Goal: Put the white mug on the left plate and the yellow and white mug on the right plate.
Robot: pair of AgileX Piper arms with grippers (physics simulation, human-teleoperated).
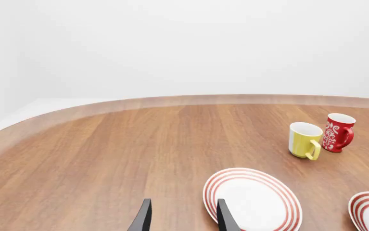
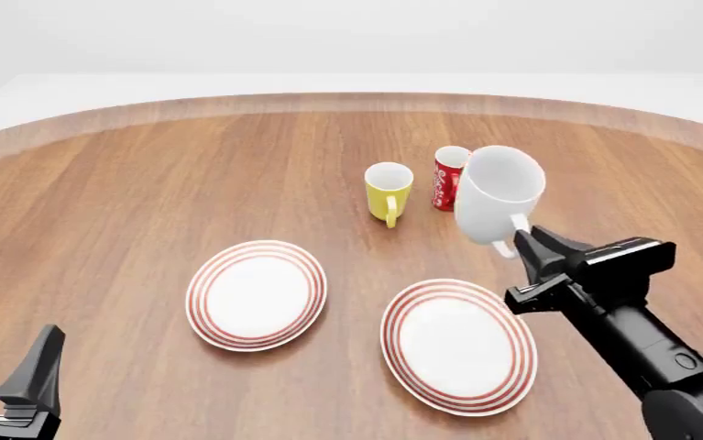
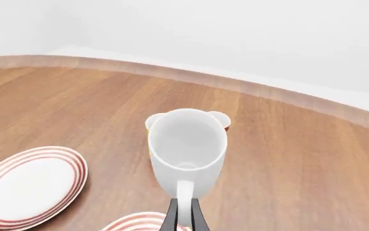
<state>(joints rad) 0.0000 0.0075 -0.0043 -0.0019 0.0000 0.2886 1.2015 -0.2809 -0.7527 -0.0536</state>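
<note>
Plain white mug [image 2: 499, 195], red-ringed plates [image 2: 257, 293]

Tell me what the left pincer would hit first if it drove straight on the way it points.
Probably nothing: ahead of the left pincer lies bare table. The left plate sits just beside that line, though depth is unclear.

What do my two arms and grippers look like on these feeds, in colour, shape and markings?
Both are matte black. The right arm is a chunky, angular, jointed link ending in the right gripper, which has two narrow tapered fingers. The left gripper shows two flat, pointed, blade-like black fingers. No cables, labels or coloured markings are visible in any view.
</note>
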